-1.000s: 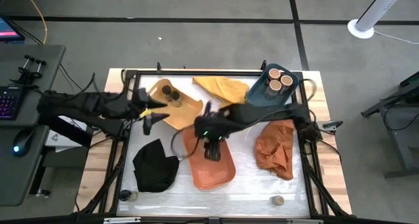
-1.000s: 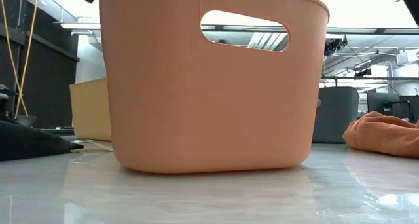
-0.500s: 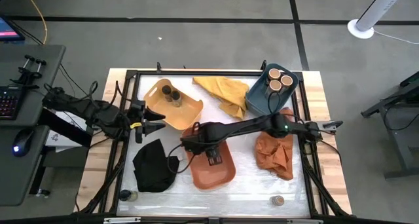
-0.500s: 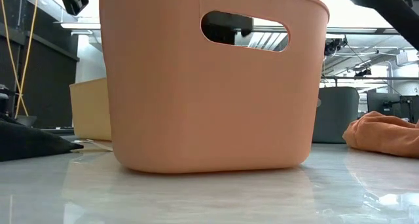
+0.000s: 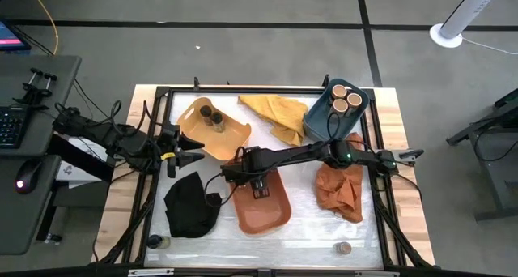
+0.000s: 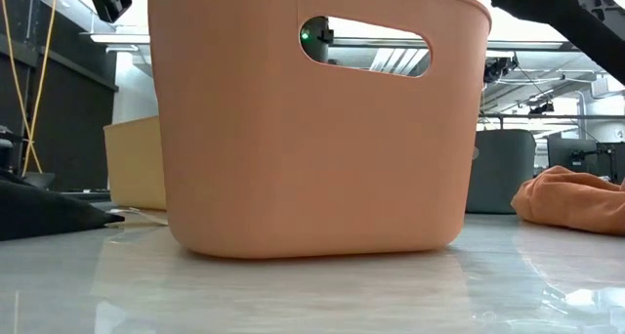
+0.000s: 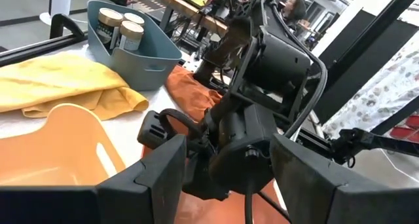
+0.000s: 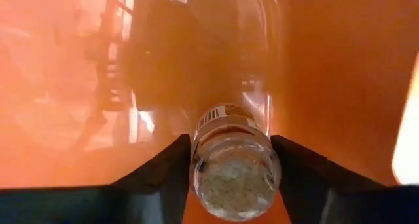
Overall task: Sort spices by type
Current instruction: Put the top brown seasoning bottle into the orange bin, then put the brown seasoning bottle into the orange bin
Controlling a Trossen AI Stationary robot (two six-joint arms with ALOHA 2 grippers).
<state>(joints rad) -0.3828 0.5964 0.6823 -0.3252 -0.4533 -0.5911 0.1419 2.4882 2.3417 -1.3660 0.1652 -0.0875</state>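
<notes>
My right gripper (image 5: 259,185) reaches down into the orange tub (image 5: 271,214) at the table's middle, opening around a small clear spice jar (image 8: 232,178) with pale grains inside. Two dark jars (image 5: 212,117) stand in the yellow tub (image 5: 227,139), and tan-topped jars (image 5: 346,99) stand in the blue tub (image 5: 324,119). One more jar (image 5: 162,242) stands at the near left corner and another (image 5: 344,248) at the near right. My left gripper (image 7: 226,185) waits open and holding nothing by the table's left edge. My right gripper is letting go of the jar between its two fingers (image 8: 163,178), one on each side of its round wall (image 8: 196,162). The fingers come from above, pointing down along the jar. The jar stands on end inside the orange tub; whether its lower end touches the floor is hidden.
A yellow cloth (image 5: 275,115) lies at the far middle, an orange cloth (image 5: 340,184) at the right and a black cloth (image 5: 190,206) at the near left. The orange tub's wall (image 6: 293,158) fills the low view. A dark frame (image 5: 267,89) borders the table.
My right gripper has sunk into the orange tub, and its wrist has rolled. My left gripper has moved a little toward the table's near edge and sunk, then stopped.
</notes>
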